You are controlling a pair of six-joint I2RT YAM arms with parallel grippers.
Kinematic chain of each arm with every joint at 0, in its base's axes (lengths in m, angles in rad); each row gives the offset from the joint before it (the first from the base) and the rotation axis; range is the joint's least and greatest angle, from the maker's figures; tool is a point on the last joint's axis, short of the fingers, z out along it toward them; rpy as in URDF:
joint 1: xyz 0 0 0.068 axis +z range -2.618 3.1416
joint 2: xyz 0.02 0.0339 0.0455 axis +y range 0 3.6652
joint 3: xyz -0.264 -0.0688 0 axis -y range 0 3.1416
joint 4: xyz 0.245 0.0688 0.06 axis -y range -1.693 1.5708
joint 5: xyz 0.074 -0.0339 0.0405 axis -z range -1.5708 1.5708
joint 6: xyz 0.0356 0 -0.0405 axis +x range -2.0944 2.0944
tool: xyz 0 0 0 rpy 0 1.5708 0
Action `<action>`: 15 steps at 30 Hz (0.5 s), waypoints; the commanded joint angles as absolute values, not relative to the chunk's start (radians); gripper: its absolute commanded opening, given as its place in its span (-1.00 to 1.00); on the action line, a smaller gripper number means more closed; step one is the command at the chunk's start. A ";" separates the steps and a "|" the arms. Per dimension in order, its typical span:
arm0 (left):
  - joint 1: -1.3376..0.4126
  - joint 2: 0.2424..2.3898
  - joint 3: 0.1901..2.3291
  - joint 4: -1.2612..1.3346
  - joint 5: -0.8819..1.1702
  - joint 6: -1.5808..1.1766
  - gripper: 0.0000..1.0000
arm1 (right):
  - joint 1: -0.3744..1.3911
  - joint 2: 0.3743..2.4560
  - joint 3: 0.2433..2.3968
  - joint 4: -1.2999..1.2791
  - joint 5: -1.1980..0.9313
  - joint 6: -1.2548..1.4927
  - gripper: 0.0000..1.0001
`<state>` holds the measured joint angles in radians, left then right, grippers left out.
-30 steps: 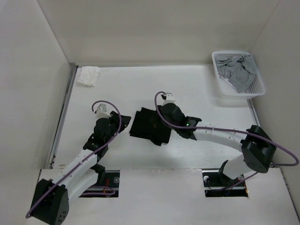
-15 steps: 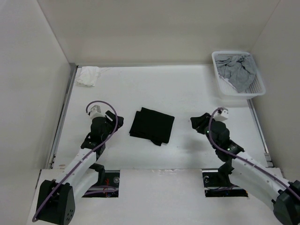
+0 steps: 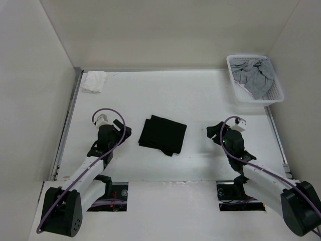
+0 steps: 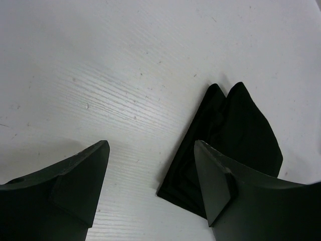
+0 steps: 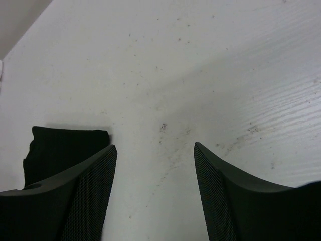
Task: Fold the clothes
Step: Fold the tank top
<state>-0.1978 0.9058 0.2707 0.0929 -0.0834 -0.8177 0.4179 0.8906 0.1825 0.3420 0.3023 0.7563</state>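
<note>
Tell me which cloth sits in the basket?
The grey garment, bunched in the white basket. The black garment lies folded flat; the white cloth sits far left.

The right end effector [image 5: 154,145] hangs above the white counter [image 5: 200,60], its two dark fingers [image 5: 90,191] spread wide with only bare surface between them. The counter shows fine grain lines and scattered dark specks. The black clothes [image 5: 65,145] lie folded flat on the counter, partly hidden behind one finger. A strip of pale wall [image 5: 15,20] fills the upper corner above them.
</note>
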 commanded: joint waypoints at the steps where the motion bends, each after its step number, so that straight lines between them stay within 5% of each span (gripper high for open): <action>1: -0.203 0.919 0.324 0.121 -0.078 -0.815 0.36 | 0.404 0.882 0.183 0.466 0.287 0.762 0.36; 15: -0.252 1.024 0.363 0.195 -0.075 -0.793 0.30 | 0.404 0.930 0.198 0.471 0.284 0.765 0.36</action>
